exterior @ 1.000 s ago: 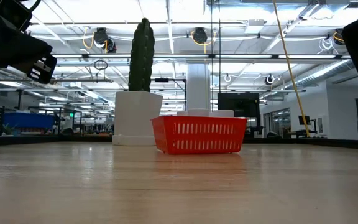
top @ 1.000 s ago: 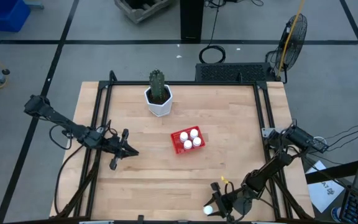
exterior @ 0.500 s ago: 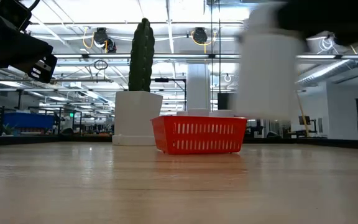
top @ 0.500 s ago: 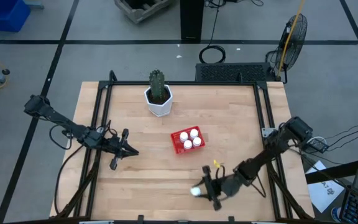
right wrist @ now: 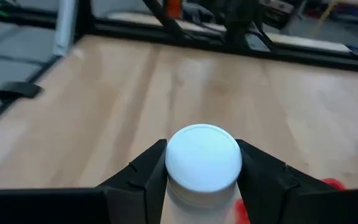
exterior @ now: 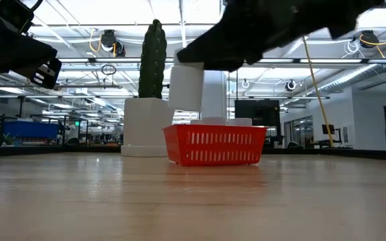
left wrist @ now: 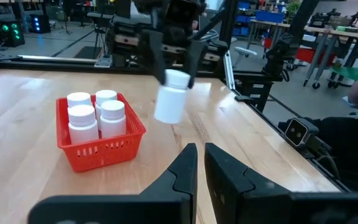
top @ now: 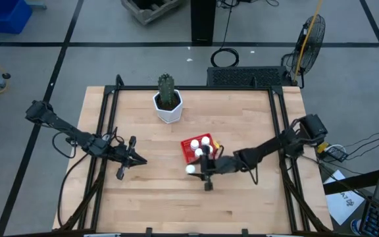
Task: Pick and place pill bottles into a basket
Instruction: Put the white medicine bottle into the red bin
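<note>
The red basket stands near the table's middle and holds several white pill bottles. My right gripper is shut on another white pill bottle, which is in the air just off the basket's near side. In the low view the bottle hangs above the basket's rim. My left gripper is shut and empty over the table's left part, pointing at the basket. My right gripper pinches the bottle's cap end between its two fingers, one on each side. The fingers come from the table's right, slanting down. The bottle's body hangs below them, a little tilted and clear of the table and basket.
A white faceted pot with a green cactus stands at the far side, left of the basket. Black frame rails run along the table's left and right sides. Bare wood lies along the near half.
My right gripper has carried the bottle from the table's near edge toward the far side and left, up to the basket's near side. The bottle stays held and lifted clear. My left arm has kept still.
</note>
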